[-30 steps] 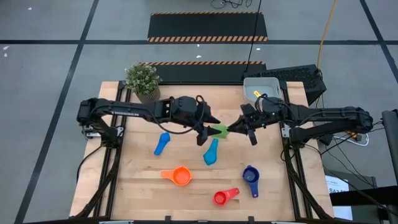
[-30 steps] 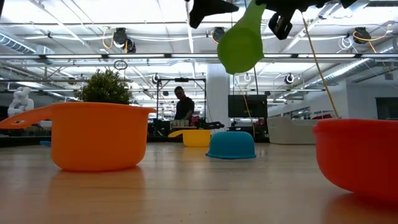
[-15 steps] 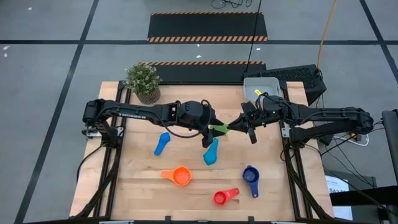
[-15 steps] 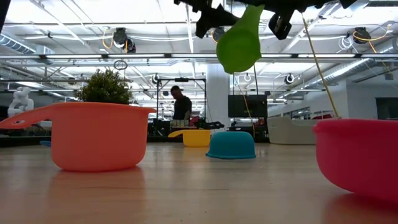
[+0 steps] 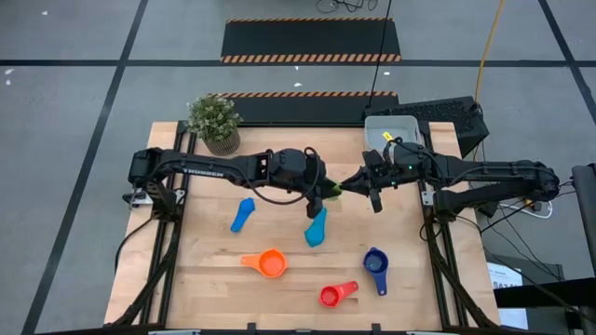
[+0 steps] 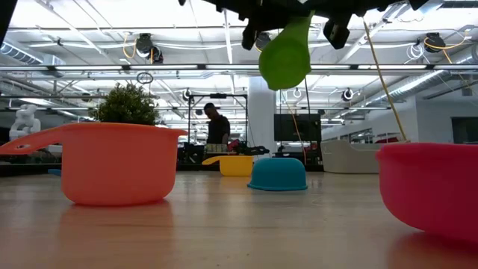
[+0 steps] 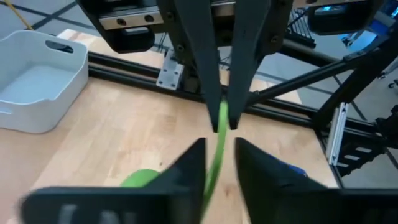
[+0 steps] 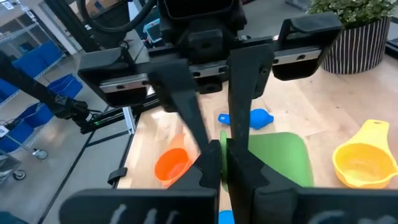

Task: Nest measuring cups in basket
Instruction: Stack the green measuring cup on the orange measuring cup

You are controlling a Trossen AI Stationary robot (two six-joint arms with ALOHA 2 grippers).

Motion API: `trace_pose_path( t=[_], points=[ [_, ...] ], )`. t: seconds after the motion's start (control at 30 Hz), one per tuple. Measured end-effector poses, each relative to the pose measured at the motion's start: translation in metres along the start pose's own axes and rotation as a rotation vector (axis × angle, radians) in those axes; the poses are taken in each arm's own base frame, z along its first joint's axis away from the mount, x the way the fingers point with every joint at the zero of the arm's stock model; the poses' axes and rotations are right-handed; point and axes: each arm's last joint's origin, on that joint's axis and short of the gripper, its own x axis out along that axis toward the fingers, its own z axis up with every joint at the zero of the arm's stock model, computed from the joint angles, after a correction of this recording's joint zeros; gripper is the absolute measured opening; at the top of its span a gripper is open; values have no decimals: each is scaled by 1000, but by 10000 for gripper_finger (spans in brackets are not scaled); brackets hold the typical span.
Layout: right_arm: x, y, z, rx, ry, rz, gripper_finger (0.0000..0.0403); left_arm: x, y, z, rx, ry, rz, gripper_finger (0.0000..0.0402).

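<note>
While the two dark arms reach toward each other above the middle of the wooden table [image 5: 214,298], a handover of one measuring cup appears to be under way. The light-grey basket [image 5: 377,126] sits at the table's far right corner, seemingly with a small yellow object [image 5: 386,140] in it, and a potted plant [image 5: 214,119] stands at the far left. The right gripper [image 5: 351,185] is fully closed on the handle of the green cup [image 6: 284,58], which hangs in the air with its bowl down. The left gripper [image 5: 323,189] meets it from the other side; its fingers [image 7: 199,165] are nearly together around the thin green handle, though I cannot tell whether they press on it yet. The other cups lie apart on the table: two light blue ones, one [image 5: 242,215] on the left and one [image 5: 317,227] below the grippers, a yellow cup under the arms, an orange cup [image 5: 268,263], a dark blue cup [image 5: 375,266] and a red cup [image 5: 334,295] near the front edge. The green cup looks light, stiff and smooth plastic, so it may swing or slip; the flat handle seems the best place to pinch, close to the bowl.
</note>
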Motion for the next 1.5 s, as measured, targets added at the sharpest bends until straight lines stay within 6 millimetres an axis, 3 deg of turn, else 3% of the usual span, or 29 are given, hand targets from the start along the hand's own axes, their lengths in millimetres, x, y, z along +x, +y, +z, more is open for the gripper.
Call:
trace_pose_path(
  t=[0.1,0.27,0.43,0.7,0.93,1.2,1.5],
  points=[
    [0,-1,1,3,-1,6,0,0,0,1,5,-9,-4,13],
    [-6,1,8,18,-76,18,6,-3,4,10,-76,-85,-22,12],
    [-19,0,17,32,-172,-30,40,-10,13,22,-92,-164,-6,7],
    [-48,-3,31,66,-334,-67,113,-49,29,58,-95,-364,62,4],
    [-67,-1,45,136,-503,-26,159,-98,45,94,-78,-613,129,4],
    [-60,-5,51,134,-544,-23,180,-133,61,118,-121,-877,134,4],
    [-45,-11,64,94,-675,6,180,-152,73,129,-204,-1096,76,4]
  ],
)
